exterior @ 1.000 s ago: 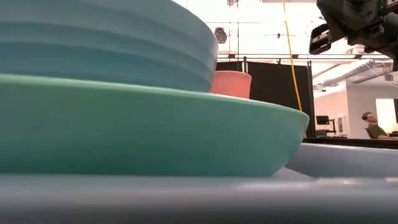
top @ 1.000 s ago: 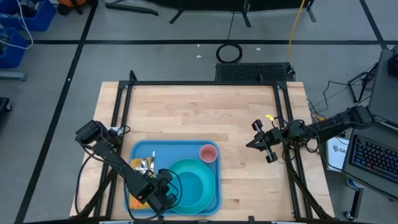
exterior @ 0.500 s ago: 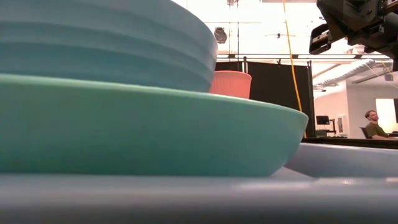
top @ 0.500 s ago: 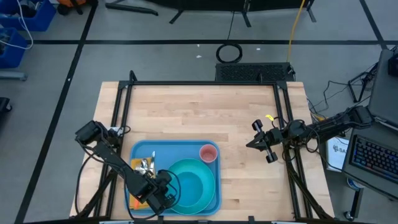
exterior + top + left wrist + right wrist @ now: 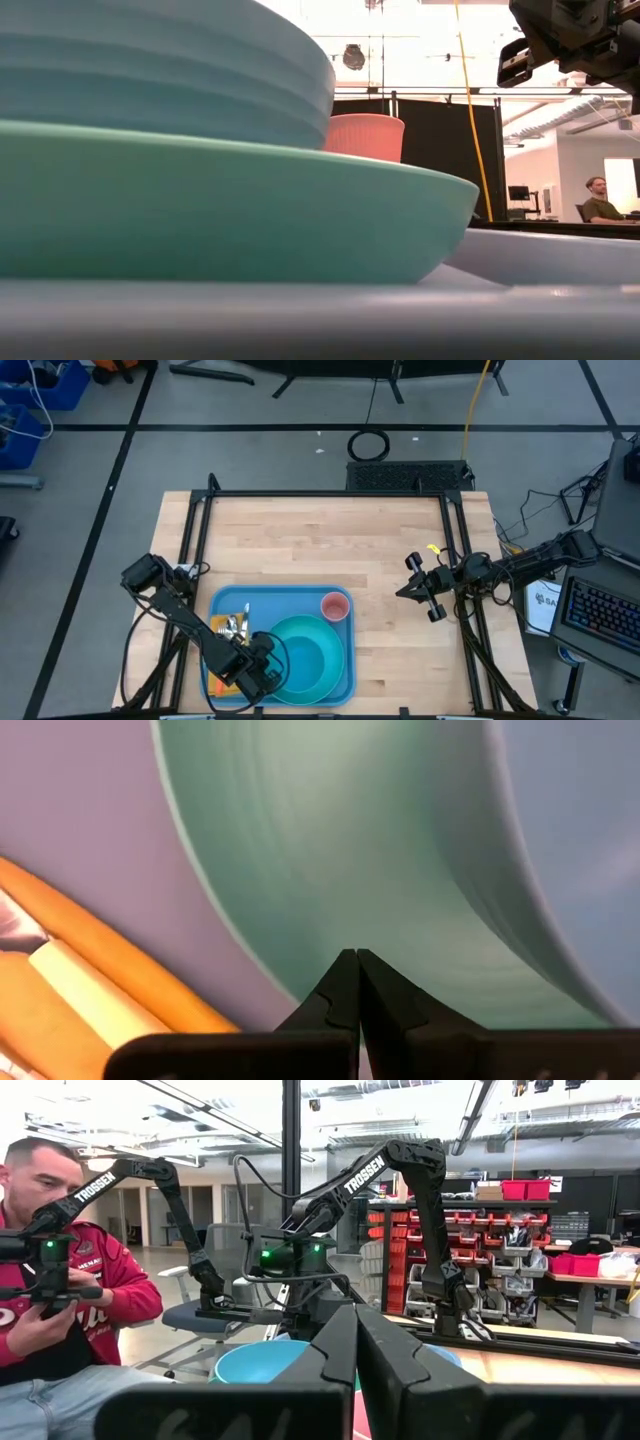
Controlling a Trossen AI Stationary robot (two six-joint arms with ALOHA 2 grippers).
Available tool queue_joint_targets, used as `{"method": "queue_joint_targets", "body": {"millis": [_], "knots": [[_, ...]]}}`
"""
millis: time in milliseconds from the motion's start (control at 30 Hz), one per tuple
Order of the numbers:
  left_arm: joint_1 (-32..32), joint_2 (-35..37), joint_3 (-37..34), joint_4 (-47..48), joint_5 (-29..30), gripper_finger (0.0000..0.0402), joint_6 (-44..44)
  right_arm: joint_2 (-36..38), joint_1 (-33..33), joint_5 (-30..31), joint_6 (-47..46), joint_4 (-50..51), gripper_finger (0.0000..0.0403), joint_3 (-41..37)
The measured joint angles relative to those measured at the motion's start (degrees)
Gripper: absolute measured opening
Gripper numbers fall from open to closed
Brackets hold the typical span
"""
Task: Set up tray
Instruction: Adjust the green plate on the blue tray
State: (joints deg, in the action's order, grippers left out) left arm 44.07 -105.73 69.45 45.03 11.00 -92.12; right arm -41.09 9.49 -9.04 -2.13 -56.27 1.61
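The blue tray (image 5: 228, 603) lies at the table's near edge. On it rest a turquoise plate (image 5: 292, 626) with a pale blue bowl (image 5: 150, 70) in it, a pink cup (image 5: 335, 606) at the far right corner, and cutlery (image 5: 235, 625) with an orange napkin (image 5: 110, 955) on the left. My left gripper (image 5: 262, 668) is shut at the plate's left rim. My right gripper (image 5: 413, 592) is also shut and hovers over the table's right side, clear of everything. My left gripper has its shut fingertips (image 5: 345, 970) against the plate's left rim (image 5: 300, 945), coming down at a slant from the table's left. The plate stays flat on the tray with the bowl in it. Whether the tips press down or only touch, I cannot tell.
Bare wood covers the table's far half and the area right of the tray. A dark frame (image 5: 330, 493) borders the table. A seated person (image 5: 60, 1280) and other robot arms (image 5: 330, 1200) are in the room beyond, off the table.
The plate with the bowl has slid a little toward the table's left on the tray; in the low view their right edges have drawn back from the cup. My right arm has kept still.
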Motion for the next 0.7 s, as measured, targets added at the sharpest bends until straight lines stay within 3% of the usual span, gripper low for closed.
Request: {"method": "queue_joint_targets", "body": {"millis": [367,700], "knots": [[0.0,0.0,-1.9,1.3,-1.3,0.0000,-6.6,0.0,0.0,0.0,0.0,0.0,0.0000,0.0],[0.0,0.0,-2.2,1.7,-2.0,0.0000,-7.5,0.0,0.0,0.0,0.0,0.0,0.0000,-0.1]]}}
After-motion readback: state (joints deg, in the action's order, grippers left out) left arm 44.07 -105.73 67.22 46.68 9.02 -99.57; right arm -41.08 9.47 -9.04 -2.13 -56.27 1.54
